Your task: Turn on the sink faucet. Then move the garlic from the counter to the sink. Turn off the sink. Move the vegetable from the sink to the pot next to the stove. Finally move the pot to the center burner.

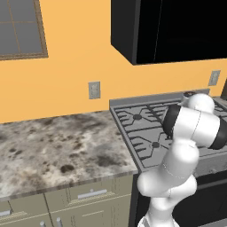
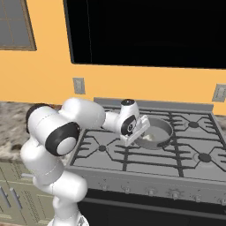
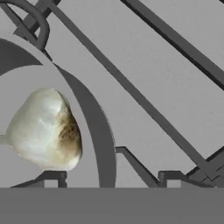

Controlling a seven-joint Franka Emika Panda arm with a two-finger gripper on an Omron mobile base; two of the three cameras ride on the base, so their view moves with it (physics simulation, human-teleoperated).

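End effector (image 2: 136, 137) at the pot (image 2: 160, 130) rim on the stove (image 2: 185, 154), opening indiscernible, garlic (image 3: 45, 129) inside

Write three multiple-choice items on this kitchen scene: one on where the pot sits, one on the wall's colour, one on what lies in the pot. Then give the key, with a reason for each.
1. Where is the pot?
A. On the stove, over its middle grates
B. On the counter
C. On the floor

2. What colour is the wall behind the stove?
A. Blue
B. Orange
C. White

3. What is the state of the pot?
A. Empty
B. Tipped on its side
C. Upright, with the garlic inside

Key:
1. A: the right base view shows it on the grates in the middle of the cooktop, at the gripper.
2. B: both base views show an orange wall.
3. C: the hand view shows the pale bulb within the pot's rim, and the right base view shows the pot upright.
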